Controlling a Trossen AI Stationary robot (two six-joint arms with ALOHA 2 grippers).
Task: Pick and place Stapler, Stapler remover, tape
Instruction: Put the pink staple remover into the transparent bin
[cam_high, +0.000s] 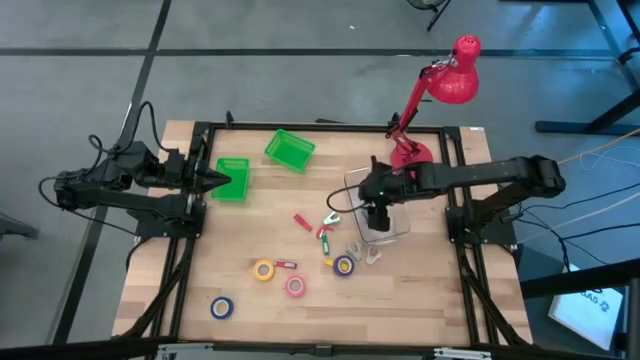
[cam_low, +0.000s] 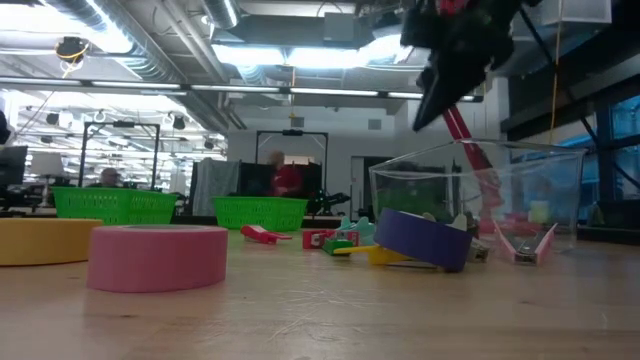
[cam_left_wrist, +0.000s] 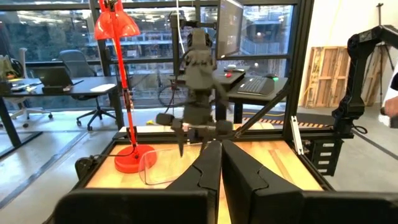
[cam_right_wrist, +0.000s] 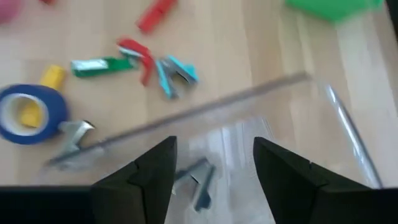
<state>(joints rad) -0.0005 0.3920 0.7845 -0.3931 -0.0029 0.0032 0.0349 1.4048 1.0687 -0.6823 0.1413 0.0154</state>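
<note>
My right gripper (cam_high: 376, 212) (cam_right_wrist: 214, 158) hangs open over a clear plastic box (cam_high: 383, 222) (cam_low: 480, 190). A grey staple remover (cam_right_wrist: 196, 180) lies inside the box, below the fingers. On the table outside it lie a blue tape roll (cam_right_wrist: 28, 112) (cam_high: 343, 265), a yellow roll (cam_high: 264, 270), a pink roll (cam_high: 295, 286) (cam_low: 160, 255) and another blue roll (cam_high: 222, 307). A green stapler (cam_right_wrist: 99, 65), a red stapler (cam_high: 302, 221) and several small staple removers (cam_right_wrist: 174, 71) lie there too. My left gripper (cam_high: 222, 180) (cam_left_wrist: 219, 155) waits shut at the left edge.
Two green bins (cam_high: 232, 180) (cam_high: 290, 149) sit at the far left of the table, one right at my left gripper. A red desk lamp (cam_high: 445, 85) stands at the far edge behind the clear box. Another grey remover (cam_right_wrist: 71, 140) lies against the box's outer wall.
</note>
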